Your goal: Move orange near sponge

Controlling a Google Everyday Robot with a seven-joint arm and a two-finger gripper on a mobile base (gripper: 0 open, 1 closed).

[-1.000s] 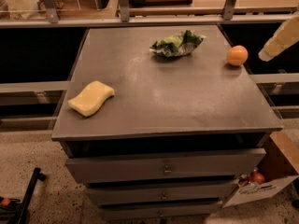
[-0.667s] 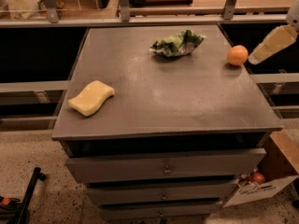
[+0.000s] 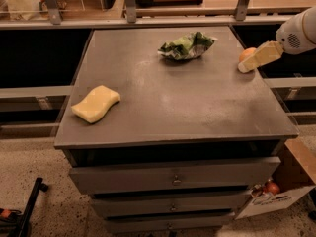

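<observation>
Cream-yellow gripper (image 3: 249, 64) on a white rounded arm (image 3: 298, 33) reaches in from the right edge, tip low at the far right rim of the grey metal tabletop (image 3: 173, 107). It overlaps the small round orange fruit (image 3: 245, 54). Gripping or merely touching: can't tell. Claw opening: can't tell either. Orange is mostly hidden behind the gripper; only its upper left curve shows. Arm is cut off by the frame. Pale yellow wavy-sided foam sponge (image 3: 96, 103) lies near the left edge, well apart from the orange. Crumpled green-and-white plastic bag (image 3: 186, 45) sits at the back middle. Grey drawers (image 3: 173, 179) sit under the top. Open cardboard box (image 3: 296, 177) stands on the speckled floor (image 3: 49, 216) at lower right, contents hard to read. Metal rail (image 3: 148, 19) runs behind the table.
</observation>
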